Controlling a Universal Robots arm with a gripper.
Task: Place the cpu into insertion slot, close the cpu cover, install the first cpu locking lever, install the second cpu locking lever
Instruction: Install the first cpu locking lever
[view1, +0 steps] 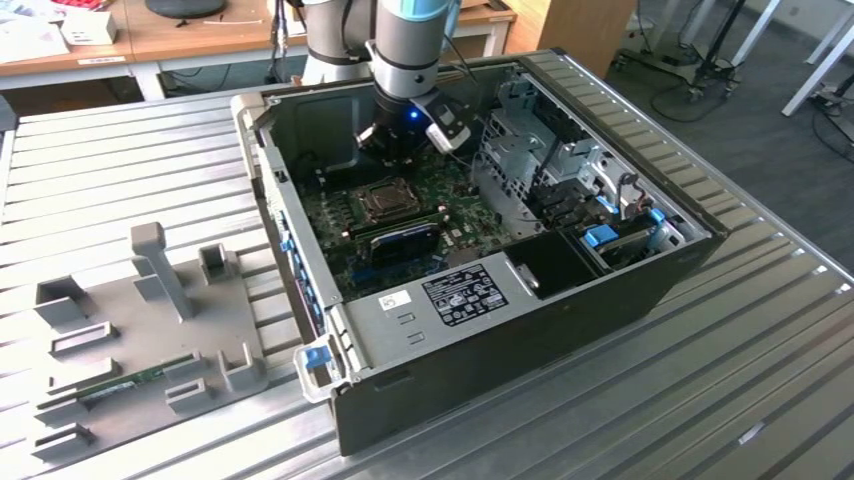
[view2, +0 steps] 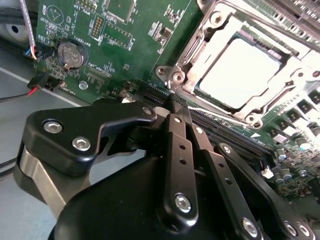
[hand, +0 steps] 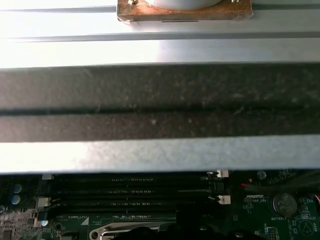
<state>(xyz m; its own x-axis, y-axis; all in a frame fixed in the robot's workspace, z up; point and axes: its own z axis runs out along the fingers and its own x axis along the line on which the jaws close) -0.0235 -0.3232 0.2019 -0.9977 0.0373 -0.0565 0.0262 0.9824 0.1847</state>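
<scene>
Pale cpu (view2: 240, 72) flat in insertion slot (view2: 176, 77), silver cpu cover (view2: 199, 47) down over it (face showing through window)

Ribbed metal tabletop (view1: 747, 330), evenly lit. Wooden desk (view1: 227, 40) behind it. Dark grey floor (view1: 747, 120) at the exterior view's right.

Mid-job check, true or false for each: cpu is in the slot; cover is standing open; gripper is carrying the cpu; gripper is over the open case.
The cpu sits in the slot. True.
The cover stands open. False: it lies down over the cpu, whose pale face shows through its window.
The gripper carries the cpu. False: the cpu lies in the slot, and the shut gripper is beside the slot's corner.
The gripper is over the open case. True.
</scene>
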